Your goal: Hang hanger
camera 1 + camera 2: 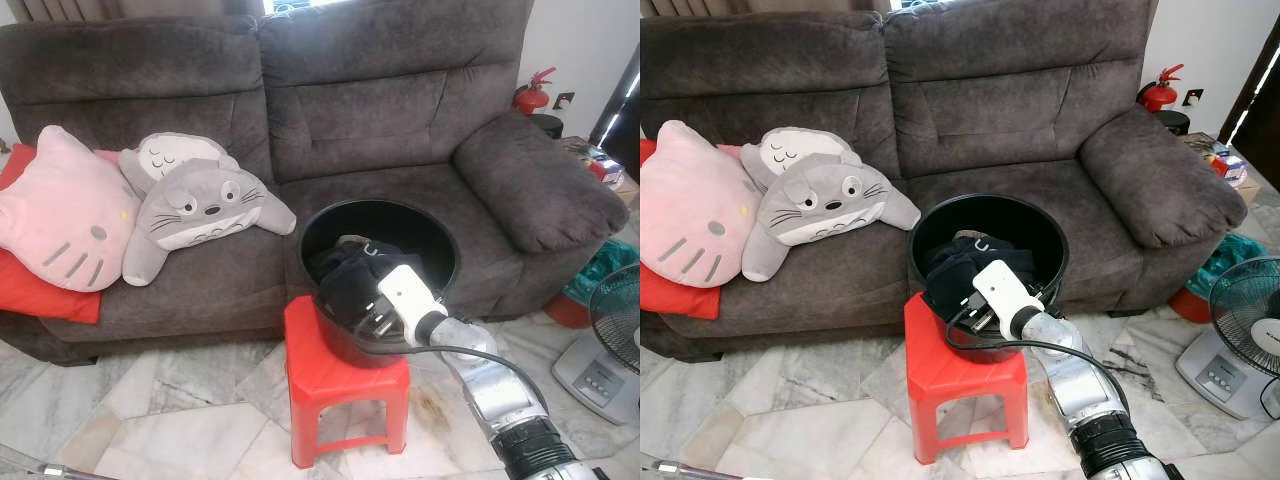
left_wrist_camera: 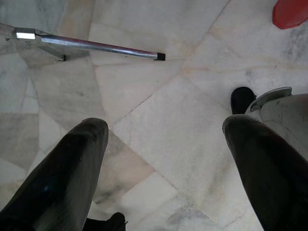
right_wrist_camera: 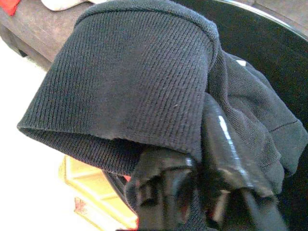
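Note:
A black bucket (image 1: 400,206) stands on a red plastic stool (image 1: 330,375) in front of the sofa. It holds a heap of dark knitted clothing (image 1: 345,272), and a small pale mark shows on the cloth at the top of the heap. My right gripper (image 1: 368,318) reaches over the bucket's near rim. In the right wrist view my right gripper (image 3: 199,161) is shut on a fold of the dark knit cloth (image 3: 130,72), which drapes over its fingers. My left gripper (image 2: 166,127) hangs low over the marble floor, open and holding nothing.
A grey sofa (image 1: 400,110) fills the back, with a pink cat cushion (image 1: 60,215) and grey plush toys (image 1: 195,205) on its left seat. A standing fan (image 1: 610,340) is at the right. A red fire extinguisher (image 1: 533,95) is behind the armrest. A metal bar (image 2: 91,44) lies on the floor.

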You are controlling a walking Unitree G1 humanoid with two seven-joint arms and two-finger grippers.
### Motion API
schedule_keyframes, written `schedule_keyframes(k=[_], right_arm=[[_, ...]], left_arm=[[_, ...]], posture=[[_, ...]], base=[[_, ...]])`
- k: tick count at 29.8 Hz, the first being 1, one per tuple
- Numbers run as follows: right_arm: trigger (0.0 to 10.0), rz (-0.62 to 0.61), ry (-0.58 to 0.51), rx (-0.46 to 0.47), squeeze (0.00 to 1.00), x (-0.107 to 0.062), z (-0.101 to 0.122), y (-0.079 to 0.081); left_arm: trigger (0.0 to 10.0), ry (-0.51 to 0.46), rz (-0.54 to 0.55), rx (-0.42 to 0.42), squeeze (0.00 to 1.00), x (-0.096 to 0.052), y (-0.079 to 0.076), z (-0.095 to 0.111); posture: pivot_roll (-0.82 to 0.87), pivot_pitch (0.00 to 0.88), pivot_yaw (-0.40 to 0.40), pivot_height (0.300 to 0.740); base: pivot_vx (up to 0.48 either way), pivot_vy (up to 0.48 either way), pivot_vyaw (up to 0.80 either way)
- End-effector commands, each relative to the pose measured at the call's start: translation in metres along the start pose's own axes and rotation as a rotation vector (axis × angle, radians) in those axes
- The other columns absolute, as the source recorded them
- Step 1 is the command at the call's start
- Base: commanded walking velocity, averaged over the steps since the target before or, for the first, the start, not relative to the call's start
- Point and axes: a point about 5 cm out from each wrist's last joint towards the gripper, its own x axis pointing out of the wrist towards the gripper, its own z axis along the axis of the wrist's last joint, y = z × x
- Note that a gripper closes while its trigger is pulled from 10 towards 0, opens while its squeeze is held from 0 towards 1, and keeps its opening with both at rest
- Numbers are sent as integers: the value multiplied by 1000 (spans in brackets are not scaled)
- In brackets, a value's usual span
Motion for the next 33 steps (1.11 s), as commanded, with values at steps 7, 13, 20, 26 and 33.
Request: schedule_keyframes(k=[7, 13, 20, 26, 33], right_arm=[[0, -16, -28, 8, 0, 3, 7, -3], [0, -56, -32, 24, 0, 3, 8, -5], [0, -278, -113, -22, 0, -1, 18, -21], [0, -388, -211, 31, 0, -11, 27, -15], [10000, -381, -267, -60, 0, -18, 31, 2]], left_arm=[[10000, 3, 7, 10, 0, 0, 3, -2], [10000, 3, 6, 12, 0, 0, 3, -2], [10000, 3, 6, 11, 0, 0, 3, -2], [10000, 4, 5, 12, 0, 0, 3, -2], [10000, 6, 6, 16, 0, -1, 4, -3]], posture=[[-172, 0, 72, 740], [-173, 0, 74, 740], [-173, 0, 73, 740], [-177, 0, 73, 740], [-173, 0, 74, 740]], base=[[0, 0, 0], [0, 0, 0], [0, 0, 0], [0, 0, 0], [0, 0, 0]])
